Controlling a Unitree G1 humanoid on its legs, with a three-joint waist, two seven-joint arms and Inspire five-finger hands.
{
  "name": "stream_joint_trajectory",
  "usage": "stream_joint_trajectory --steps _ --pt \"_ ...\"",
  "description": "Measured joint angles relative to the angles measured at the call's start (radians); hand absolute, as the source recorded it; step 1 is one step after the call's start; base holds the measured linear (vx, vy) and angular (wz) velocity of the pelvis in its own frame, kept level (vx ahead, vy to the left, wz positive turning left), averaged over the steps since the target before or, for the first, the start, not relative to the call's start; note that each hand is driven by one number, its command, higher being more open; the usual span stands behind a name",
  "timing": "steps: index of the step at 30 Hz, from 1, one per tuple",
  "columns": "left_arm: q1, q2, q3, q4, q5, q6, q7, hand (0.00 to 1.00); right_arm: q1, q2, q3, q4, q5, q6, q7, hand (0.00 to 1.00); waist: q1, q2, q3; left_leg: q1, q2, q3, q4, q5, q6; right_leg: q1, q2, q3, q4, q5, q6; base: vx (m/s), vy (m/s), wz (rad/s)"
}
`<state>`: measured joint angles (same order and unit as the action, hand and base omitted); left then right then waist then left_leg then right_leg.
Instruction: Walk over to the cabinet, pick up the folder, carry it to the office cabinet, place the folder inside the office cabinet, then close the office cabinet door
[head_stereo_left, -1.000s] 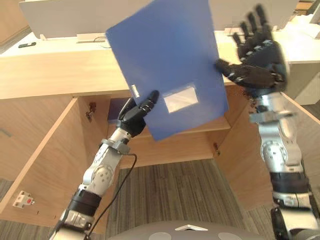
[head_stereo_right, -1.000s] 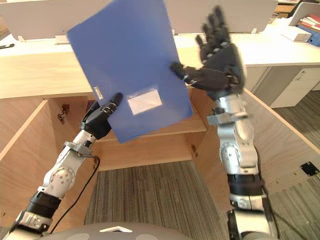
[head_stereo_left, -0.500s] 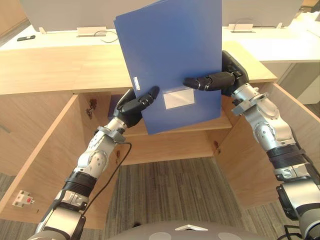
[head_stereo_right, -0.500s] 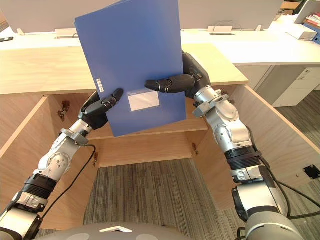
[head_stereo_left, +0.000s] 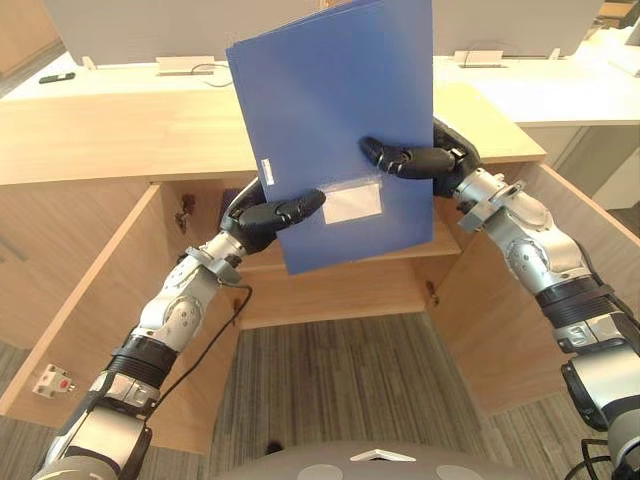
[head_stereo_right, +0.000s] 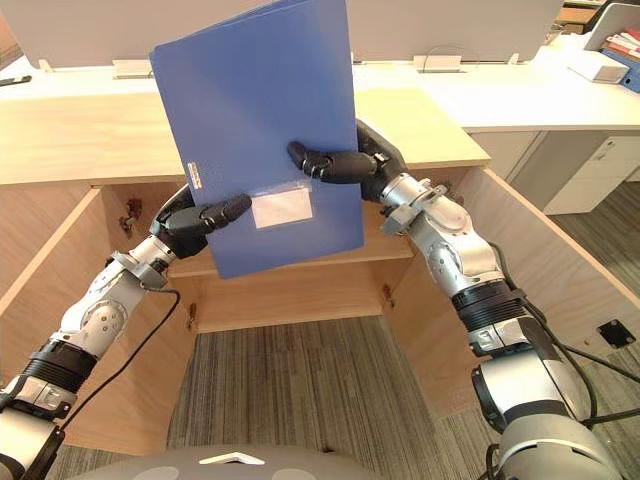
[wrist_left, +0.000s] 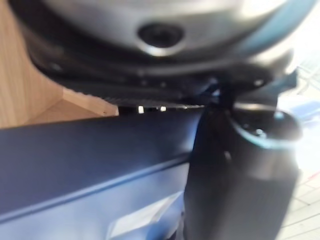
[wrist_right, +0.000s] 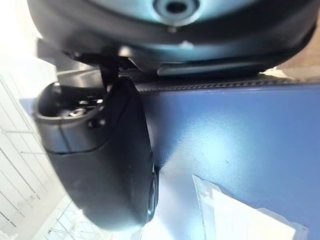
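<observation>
Folder (head_stereo_left: 330, 120) held upright, left hand (head_stereo_left: 262, 215) pinching its lower left edge, right hand (head_stereo_left: 430, 160) its right edge, before the office cabinet (head_stereo_left: 340, 285), doors (head_stereo_left: 90, 300) wide; right wrist view adds thumb beside label (wrist_right: 245, 220).

Two silver-grey arms ending in dark hands
The left arm (head_stereo_left: 170, 318) and right arm (head_stereo_left: 545, 255) are built of rounded, brushed-metal shells joined by round pivot caps, with a black ribbed band ringing each arm partway along and small bolted metal brackets at the wrists; the left hand (head_stereo_left: 258, 215) and right hand (head_stereo_left: 432, 160) are matt black with segmented fingers and a thick thumb, their casing smooth, rounded and glossy up close
</observation>
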<state>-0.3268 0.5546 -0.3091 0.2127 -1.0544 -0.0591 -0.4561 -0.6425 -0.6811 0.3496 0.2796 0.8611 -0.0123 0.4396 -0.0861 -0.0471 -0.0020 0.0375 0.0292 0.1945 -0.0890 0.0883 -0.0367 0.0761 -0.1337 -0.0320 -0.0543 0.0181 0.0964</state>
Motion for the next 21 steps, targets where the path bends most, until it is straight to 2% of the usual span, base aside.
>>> stream_joint_trajectory --steps 4,8,9,11,12,13,14,15,16,19,21 --pt "0.002 0.066 -0.116 0.001 -0.005 0.002 -0.017 1.00 0.014 -0.058 0.035 -0.001 0.010 0.005 0.011 0.00 0.002 -0.007 0.004 -0.011 0.000 -0.010 0.002 0.000 0.000 -0.001 0.001 -0.012 -0.002 0.001 0.000 0.00 -0.015 0.09" --pt "0.033 0.223 -0.362 0.011 0.015 0.043 -0.092 1.00 0.051 -0.149 0.153 -0.046 0.002 0.029 0.051 0.00 -0.001 -0.013 0.004 -0.012 0.001 -0.009 -0.001 0.000 0.000 0.002 0.001 -0.011 -0.002 0.001 0.000 0.00 -0.002 -0.01" --pt "0.062 0.241 -0.421 0.019 0.066 0.048 -0.124 1.00 0.069 -0.158 0.187 -0.067 -0.026 0.038 0.069 0.00 -0.003 -0.013 0.004 -0.011 0.002 -0.008 -0.001 0.000 0.000 0.002 0.001 -0.010 -0.001 0.001 0.000 -0.02 -0.014 -0.04" --pt "0.136 0.225 -0.452 0.028 0.190 0.059 -0.150 1.00 0.095 -0.159 0.234 -0.098 -0.074 0.057 0.095 0.00 -0.005 -0.013 0.004 -0.011 0.009 -0.007 -0.002 0.000 0.000 0.001 0.003 -0.010 0.000 0.001 0.000 -0.04 -0.023 -0.02" --pt "0.174 0.204 -0.451 0.034 0.260 0.061 -0.156 1.00 0.113 -0.155 0.245 -0.111 -0.096 0.065 0.103 0.00 -0.001 -0.014 0.005 -0.011 0.011 -0.007 -0.002 0.000 -0.001 0.000 0.005 -0.010 0.002 0.001 0.000 -0.06 -0.029 0.03" --pt "0.230 0.146 -0.427 0.038 0.443 0.062 -0.135 1.00 0.141 -0.141 0.250 -0.132 -0.150 0.074 0.109 0.00 0.005 -0.017 0.006 -0.012 0.013 -0.011 -0.002 0.002 -0.004 -0.001 0.007 -0.012 0.005 0.001 -0.001 -0.06 -0.020 0.05" --pt "0.256 0.110 -0.407 0.054 0.494 0.062 -0.127 1.00 0.149 -0.136 0.250 -0.143 -0.164 0.076 0.111 0.00 0.009 -0.017 0.007 -0.012 0.014 -0.013 -0.002 0.003 -0.005 -0.003 0.008 -0.013 0.007 0.000 -0.001 -0.10 -0.019 0.06" --pt "0.307 0.031 -0.352 0.099 0.587 0.061 -0.114 1.00 0.165 -0.135 0.247 -0.168 -0.198 0.076 0.111 0.00 0.015 -0.017 0.007 -0.012 0.016 -0.015 -0.002 0.004 -0.006 -0.010 0.010 -0.014 0.016 -0.005 -0.007 -0.07 -0.008 0.04" --pt "0.325 -0.013 -0.326 0.134 0.627 0.060 -0.106 1.00 0.173 -0.133 0.237 -0.178 -0.216 0.076 0.113 0.00 0.019 -0.017 0.007 -0.012 0.017 -0.016 -0.002 0.003 -0.007 -0.013 0.011 -0.015 0.022 -0.008 -0.010 -0.07 -0.005 0.03" --pt "0.364 -0.214 -0.212 0.345 0.779 0.059 -0.058 1.00 0.201 -0.104 0.172 -0.217 -0.290 0.076 0.119 0.00 0.032 -0.022 0.009 -0.013 0.016 -0.022 -0.002 0.009 -0.013 -0.025 0.014 -0.019 0.050 -0.028 -0.019 -0.06 0.004 0.05" --pt "0.366 -0.327 -0.111 0.527 0.912 0.060 0.003 1.00 0.231 -0.041 0.100 -0.245 -0.320 0.075 0.131 0.00 0.031 -0.026 0.010 -0.013 0.019 -0.023 -0.002 0.011 -0.016 -0.030 0.014 -0.018 0.055 -0.035 -0.017 -0.07 0.008 0.00"
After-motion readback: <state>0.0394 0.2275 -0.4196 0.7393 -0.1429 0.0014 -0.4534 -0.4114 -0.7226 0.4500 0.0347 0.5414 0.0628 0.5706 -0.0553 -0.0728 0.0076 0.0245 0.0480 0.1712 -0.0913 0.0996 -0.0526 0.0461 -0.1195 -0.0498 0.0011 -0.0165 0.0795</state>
